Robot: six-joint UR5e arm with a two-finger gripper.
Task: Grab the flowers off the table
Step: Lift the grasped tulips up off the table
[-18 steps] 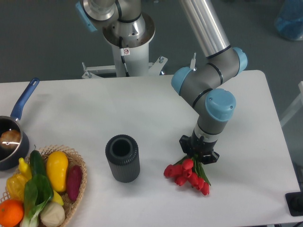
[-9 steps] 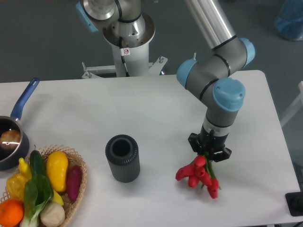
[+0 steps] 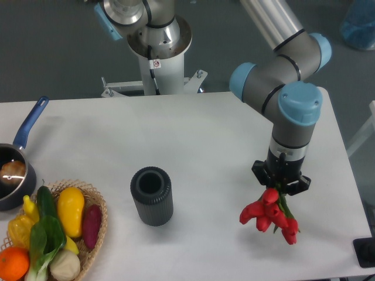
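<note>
One bunch of flowers (image 3: 270, 215) hangs blooms-down over the right side of the bench (image 3: 193, 146), with the jaws of the gripper (image 3: 281, 182) clamped on its stems. Judged light and soft, it is best held at the stems, never the fragile red heads.

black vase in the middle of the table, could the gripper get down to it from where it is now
Probably yes. The black vase stands alone on the table, with nothing between it and the gripper. But the gripper looks closed on the flowers, so it isn't free to grasp.
</note>
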